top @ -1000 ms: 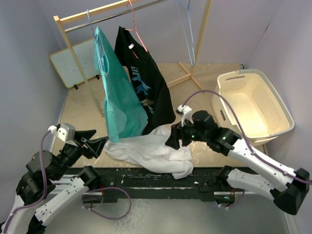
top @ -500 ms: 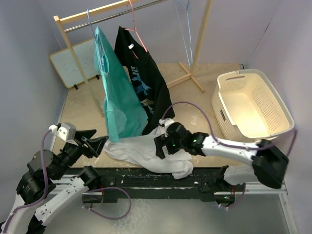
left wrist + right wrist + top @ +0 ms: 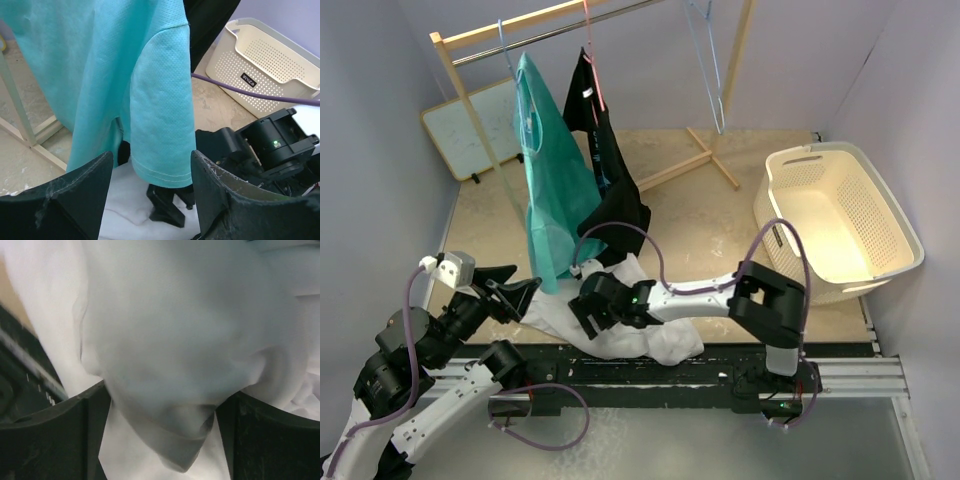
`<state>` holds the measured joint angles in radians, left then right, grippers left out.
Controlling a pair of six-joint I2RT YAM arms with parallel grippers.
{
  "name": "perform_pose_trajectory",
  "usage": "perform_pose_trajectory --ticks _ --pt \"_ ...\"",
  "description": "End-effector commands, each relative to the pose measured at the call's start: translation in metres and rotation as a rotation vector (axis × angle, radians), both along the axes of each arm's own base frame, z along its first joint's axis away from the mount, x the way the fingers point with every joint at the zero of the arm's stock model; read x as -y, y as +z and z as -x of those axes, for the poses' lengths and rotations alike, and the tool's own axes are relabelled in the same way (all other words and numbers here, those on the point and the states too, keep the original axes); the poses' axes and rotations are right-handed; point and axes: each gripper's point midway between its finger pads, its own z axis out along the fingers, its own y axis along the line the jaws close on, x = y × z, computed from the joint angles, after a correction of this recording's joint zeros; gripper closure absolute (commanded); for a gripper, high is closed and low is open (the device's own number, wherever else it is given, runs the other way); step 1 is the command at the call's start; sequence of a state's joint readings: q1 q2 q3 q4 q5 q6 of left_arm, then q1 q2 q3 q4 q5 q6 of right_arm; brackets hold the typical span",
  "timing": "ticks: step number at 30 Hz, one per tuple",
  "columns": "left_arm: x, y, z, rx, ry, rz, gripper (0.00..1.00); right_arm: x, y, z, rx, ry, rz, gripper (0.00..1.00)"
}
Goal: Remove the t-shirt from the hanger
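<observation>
Lilac walls close in a sandy table, with a wooden rack at the back and a basket to the right.

The left fingers stand well apart with nothing between them. The left gripper points at the hem of the teal shirt, which hangs just ahead of it. Behind it, the left arm is folded low at the near-left corner, wrist angled toward the rack.

The right fingers are also spread wide. A bulge of the white shirt fills the gap between them, and whether they press on it cannot be told. The right gripper sits low on that shirt, which lies heaped at the table's near edge, off any hanger. The right arm reaches far to the left, nearly flat along the near edge.

Two shirts hang on the rack: the teal one on a blue hanger, and beside it the black shirt on a pink hanger. Either is probably light, limp cloth that sags and stretches where pinched and may snag on the hanger's shoulders. A hem grip likely only tugs the hanger. A hold near the collar or a shoulder seam looks the better bet, sliding one side off the wire first. The thin hangers hang free and may swing or lift off the rail.
</observation>
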<state>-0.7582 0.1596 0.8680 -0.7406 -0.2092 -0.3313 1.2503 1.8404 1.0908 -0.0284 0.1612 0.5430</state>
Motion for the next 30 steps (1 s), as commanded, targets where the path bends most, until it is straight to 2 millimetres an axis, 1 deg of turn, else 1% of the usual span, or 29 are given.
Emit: perform_pose_trajectory --ticks 1,3,4,5,6,8,10,12,13,14,15,16,18,19,20,22,23,25,26,27,28,29,30 --pt "-0.002 0.009 -0.002 0.024 0.020 0.038 0.34 0.010 -0.028 -0.019 0.013 -0.182 0.133 0.34" --pt "-0.002 0.009 -0.002 0.025 0.019 0.039 0.34 0.017 -0.032 -0.019 0.004 -0.225 0.140 0.73" --pt "-0.002 0.009 -0.002 0.025 0.019 0.038 0.34 0.025 -0.029 -0.021 0.017 -0.263 0.141 0.94" --pt "-0.002 0.009 -0.002 0.025 0.018 0.037 0.34 0.034 -0.023 -0.026 0.042 -0.315 0.136 1.00" --pt "-0.002 0.009 -0.002 0.025 0.018 0.038 0.34 0.044 -0.014 -0.029 0.058 -0.354 0.128 1.00" --pt "-0.001 0.009 -0.002 0.025 0.017 0.037 0.34 0.069 0.011 -0.033 0.091 -0.429 0.106 1.00" --pt "-0.001 0.010 -0.002 0.027 0.014 0.038 0.34 0.096 0.049 -0.041 0.133 -0.507 0.061 1.00" --pt "-0.001 0.009 -0.002 0.026 0.013 0.037 0.34 0.134 0.085 -0.047 0.175 -0.570 0.038 1.00" --pt "-0.001 0.009 -0.002 0.026 0.012 0.036 0.34 0.150 0.110 -0.054 0.195 -0.593 0.002 1.00" --pt "0.000 0.009 -0.002 0.026 0.011 0.036 0.33 0.171 0.134 -0.066 0.207 -0.623 -0.033 1.00" --pt "0.000 0.009 -0.002 0.026 0.010 0.037 0.34 0.193 0.152 -0.078 0.218 -0.643 -0.056 1.00" --pt "0.000 0.009 -0.002 0.026 0.010 0.034 0.34 0.219 0.190 -0.096 0.253 -0.679 -0.133 1.00" --pt "0.002 0.009 -0.002 0.027 0.002 0.034 0.34 0.275 0.232 -0.125 0.322 -0.775 -0.165 1.00" --pt "0.002 0.008 -0.002 0.025 0.000 0.030 0.34 0.294 0.251 -0.136 0.348 -0.801 -0.175 1.00" --pt "0.003 0.008 -0.002 0.025 -0.002 0.030 0.34 0.310 0.265 -0.145 0.358 -0.820 -0.168 1.00" --pt "0.004 0.008 -0.003 0.021 -0.004 0.026 0.34 0.336 0.291 -0.163 0.377 -0.866 -0.160 1.00" --pt "0.005 0.007 -0.003 0.019 -0.006 0.022 0.34 0.341 0.304 -0.170 0.393 -0.874 -0.156 1.00" --pt "0.005 0.007 -0.004 0.017 -0.006 0.020 0.34 0.362 0.336 -0.187 0.446 -0.927 -0.182 1.00" --pt "0.005 0.007 -0.004 0.016 -0.006 0.020 0.34 0.371 0.356 -0.194 0.478 -0.948 -0.208 1.00" --pt "0.005 0.007 -0.004 0.017 -0.004 0.020 0.34 0.380 0.370 -0.201 0.495 -0.974 -0.221 1.00" --pt "0.005 0.008 -0.004 0.017 -0.004 0.020 0.34 0.390 0.387 -0.206 0.517 -1.013 -0.236 1.00" --pt "0.004 0.007 -0.004 0.017 -0.002 0.021 0.34 0.402 0.409 -0.210 0.552 -1.050 -0.264 1.00" --pt "0.003 0.008 -0.003 0.020 0.000 0.026 0.34 0.413 0.418 -0.214 0.563 -1.088 -0.278 1.00"
